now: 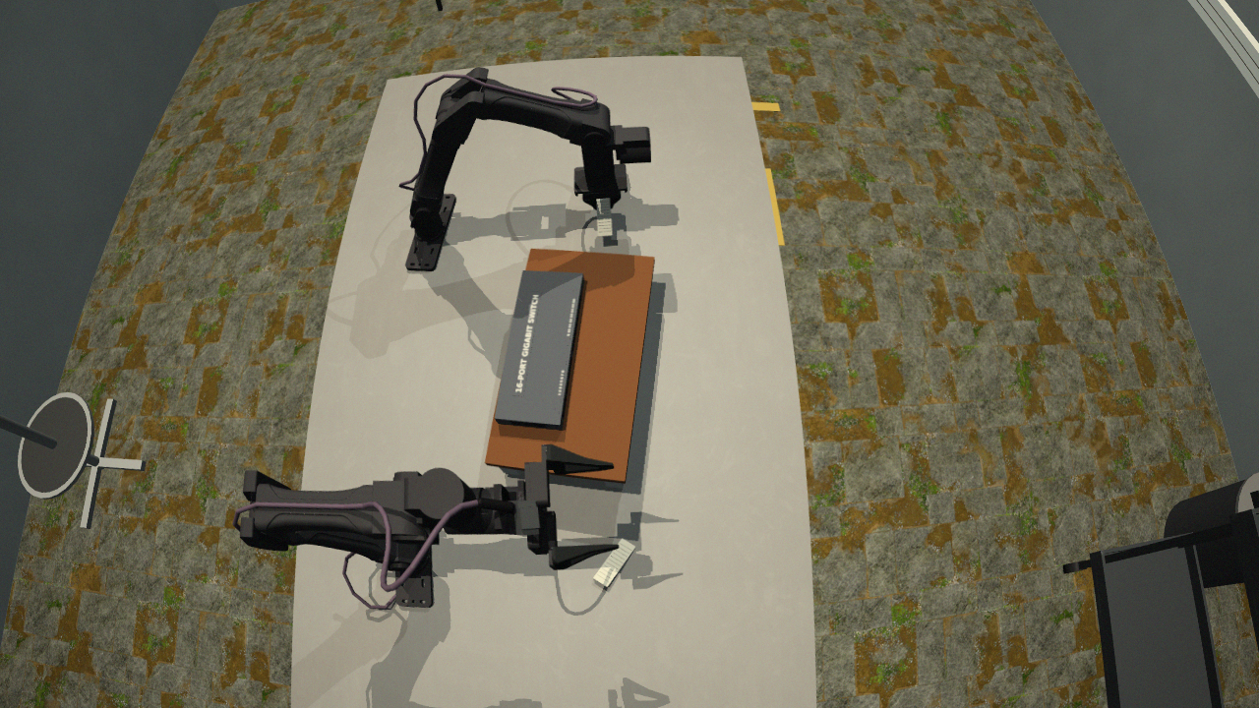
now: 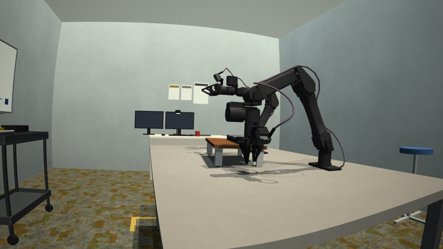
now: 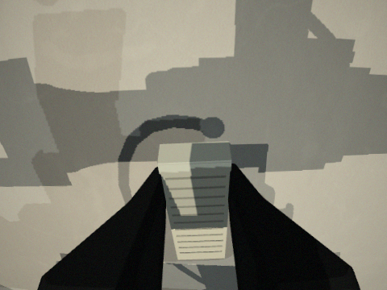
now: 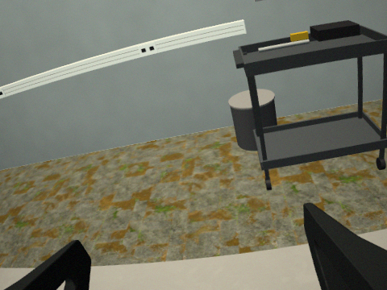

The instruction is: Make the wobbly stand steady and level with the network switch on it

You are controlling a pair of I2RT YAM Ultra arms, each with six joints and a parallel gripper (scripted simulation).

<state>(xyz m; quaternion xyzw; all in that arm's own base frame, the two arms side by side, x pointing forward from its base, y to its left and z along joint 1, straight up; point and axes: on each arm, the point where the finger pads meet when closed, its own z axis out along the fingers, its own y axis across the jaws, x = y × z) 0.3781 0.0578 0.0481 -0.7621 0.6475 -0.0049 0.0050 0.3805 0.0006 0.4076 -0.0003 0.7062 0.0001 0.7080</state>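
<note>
Gripping the ridged wedge (image 1: pixel 604 227) (image 2: pixel 251 163) (image 3: pixel 197 201) in my left hand (image 1: pixel 604 213) (image 2: pixel 251 162) (image 3: pixel 196 175), I'm pointing its long axis straight toward the stand (image 1: pixel 607 379) (image 2: pixel 218 142), whose near end is sitting just beyond the wedge.

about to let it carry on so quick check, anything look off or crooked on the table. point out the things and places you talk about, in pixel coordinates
Nothing looks spilled or damaged. The network switch (image 1: pixel 538 350) sits off-centre on the brown stand (image 1: pixel 610 352) (image 2: pixel 216 143), and one ridged wedge (image 1: pixel 614 564) lies askew beyond the stand's end.
</note>
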